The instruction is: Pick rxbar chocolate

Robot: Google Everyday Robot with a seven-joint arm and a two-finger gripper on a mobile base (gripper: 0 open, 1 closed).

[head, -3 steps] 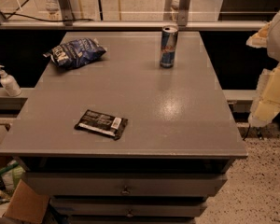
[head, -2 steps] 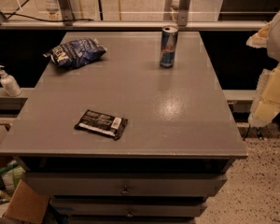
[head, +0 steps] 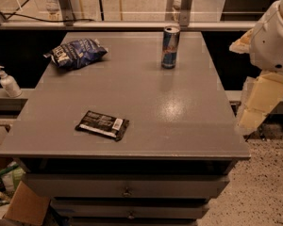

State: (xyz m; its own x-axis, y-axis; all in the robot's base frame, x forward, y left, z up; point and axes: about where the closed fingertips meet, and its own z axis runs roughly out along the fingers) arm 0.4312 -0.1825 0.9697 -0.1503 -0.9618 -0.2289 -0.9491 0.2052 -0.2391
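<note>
A grey table (head: pixel 188 117) seen from above and in front, with drawers (head: pixel 127 191) under its front edge. The rxbar chocolate (head: pixel 102 125), a flat black wrapper with a white label patch, lies flat near the front edge, left of centre and slightly askew. Bare tabletop surrounds it on all sides. Its print is too small to read. A crinkled dark blue chip bag (head: pixel 76 53) lies at the back left, and an upright blue-and-silver can (head: pixel 170 46) stands at the back, right of centre, both well apart from the bar. The white robot arm (head: pixel 273 36) is cut off by the right border. Its cream-coloured gripper (head: pixel 254 107) hangs beyond the table's right edge, over speckled floor (head: pixel 264 187). It is open. A pump bottle (head: pixel 7 81) stands off the table's left side.
</note>
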